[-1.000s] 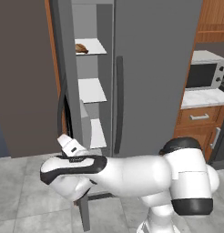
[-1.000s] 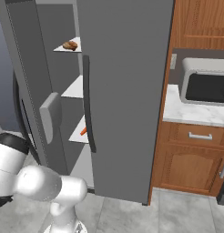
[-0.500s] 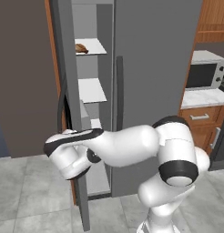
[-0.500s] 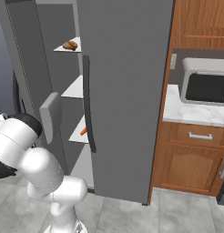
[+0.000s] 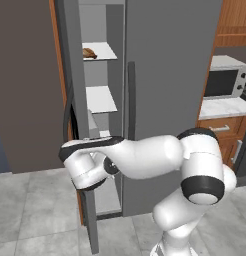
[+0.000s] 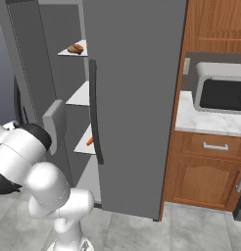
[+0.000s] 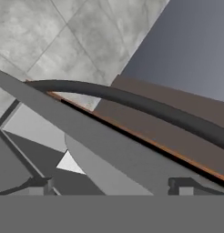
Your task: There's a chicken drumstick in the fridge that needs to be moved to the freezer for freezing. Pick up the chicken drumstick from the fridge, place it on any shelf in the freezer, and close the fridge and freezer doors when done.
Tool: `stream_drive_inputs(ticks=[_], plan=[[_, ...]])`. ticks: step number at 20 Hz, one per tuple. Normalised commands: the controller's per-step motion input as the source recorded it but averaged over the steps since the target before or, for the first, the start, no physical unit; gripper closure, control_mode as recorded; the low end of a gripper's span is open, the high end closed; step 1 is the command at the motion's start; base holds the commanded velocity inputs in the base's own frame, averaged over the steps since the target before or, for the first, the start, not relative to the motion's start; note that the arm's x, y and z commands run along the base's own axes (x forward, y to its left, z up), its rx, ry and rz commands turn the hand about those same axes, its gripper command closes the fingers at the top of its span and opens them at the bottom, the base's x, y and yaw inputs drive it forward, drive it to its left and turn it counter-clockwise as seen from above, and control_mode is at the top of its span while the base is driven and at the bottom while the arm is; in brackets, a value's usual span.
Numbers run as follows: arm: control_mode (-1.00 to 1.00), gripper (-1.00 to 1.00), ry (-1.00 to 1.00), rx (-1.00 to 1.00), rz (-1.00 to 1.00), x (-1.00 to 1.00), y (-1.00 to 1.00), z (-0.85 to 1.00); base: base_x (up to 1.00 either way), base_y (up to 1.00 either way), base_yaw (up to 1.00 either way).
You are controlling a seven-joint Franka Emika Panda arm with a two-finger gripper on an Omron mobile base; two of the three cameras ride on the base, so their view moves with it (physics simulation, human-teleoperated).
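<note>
Gripper stood released with jaws spread wide, close by the open freezer door; chicken drumstick lay on a narrow shelf above.

Narrow gap into the freezer between its half-open door and the shut fridge door.

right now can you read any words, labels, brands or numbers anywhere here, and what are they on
None: no readable text, label, brand or number shows in any view.
The grey fridge and freezer doors are plain.
The microwave shows no legible brand or markings; its right end is cut off by the frame.
The wooden cabinet bears only metal handles.
The chicken drumstick and its shelf carry no label.
</note>
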Motion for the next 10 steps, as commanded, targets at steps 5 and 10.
stream_drive_inputs(ticks=[5,10], plan=[[-1.00,-1.00,-0.09,0.00,-0.15,0.17,-0.24,0.00,0.00,0.00,0.00],[-1.00,-1.00,-0.11,0.00,-0.15,0.26,-0.37,0.00,0.00,0.00,0.00]])
